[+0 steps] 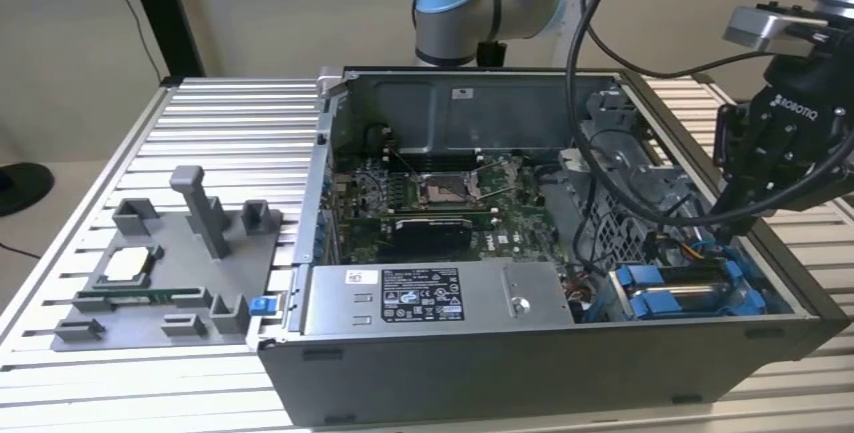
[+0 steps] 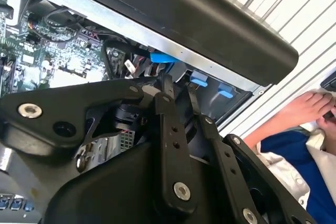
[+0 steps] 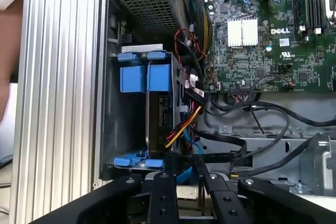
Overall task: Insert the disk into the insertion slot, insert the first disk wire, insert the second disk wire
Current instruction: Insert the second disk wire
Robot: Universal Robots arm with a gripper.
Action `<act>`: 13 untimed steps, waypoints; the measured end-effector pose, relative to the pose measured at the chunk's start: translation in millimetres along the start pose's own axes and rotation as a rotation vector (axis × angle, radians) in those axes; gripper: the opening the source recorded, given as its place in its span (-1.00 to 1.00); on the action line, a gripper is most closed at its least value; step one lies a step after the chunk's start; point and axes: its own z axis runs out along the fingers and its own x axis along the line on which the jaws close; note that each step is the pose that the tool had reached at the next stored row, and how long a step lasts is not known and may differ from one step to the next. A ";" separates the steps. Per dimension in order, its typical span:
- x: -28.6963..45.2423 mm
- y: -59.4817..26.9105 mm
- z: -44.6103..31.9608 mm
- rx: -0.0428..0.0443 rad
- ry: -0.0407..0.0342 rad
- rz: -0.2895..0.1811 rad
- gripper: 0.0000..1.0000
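The disk (image 3: pixel 159 109), silver in a bright blue frame, stands inside the insertion slot (image 3: pixel 116 129) at the case's near corner on the exterior view's right (image 1: pixel 681 289). A bundle of yellow, orange and red wires (image 3: pixel 184 124) runs to the disk's edge. A blue disk wire (image 3: pixel 188 145) curves from there down between my fingers. My black gripper (image 3: pixel 182 174) reaches into the case just over the slot (image 1: pixel 737 221), its fingers over the blue wire. In the second wrist view the gripper (image 2: pixel 178 85) points at blue tabs (image 2: pixel 198 81) in the case.
The silver power supply box (image 1: pixel 427 298) lies beside the slot, the motherboard (image 1: pixel 427 198) behind it. Black cables (image 3: pixel 252 145) cross the grey perforated cage (image 1: pixel 627 193). A grey fixture (image 1: pixel 160 273) with parts sits on the ribbed table. A person's hand (image 2: pixel 307 106) and blue sleeve are close by.
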 end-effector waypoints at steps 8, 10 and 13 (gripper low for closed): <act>0.9 -0.9 3.9 -0.0027 0.0006 -0.002 1.00; 0.8 -0.9 4.3 -0.0027 0.0006 -0.002 1.00; 0.8 -1.0 4.5 -0.0027 0.0006 -0.002 -1.00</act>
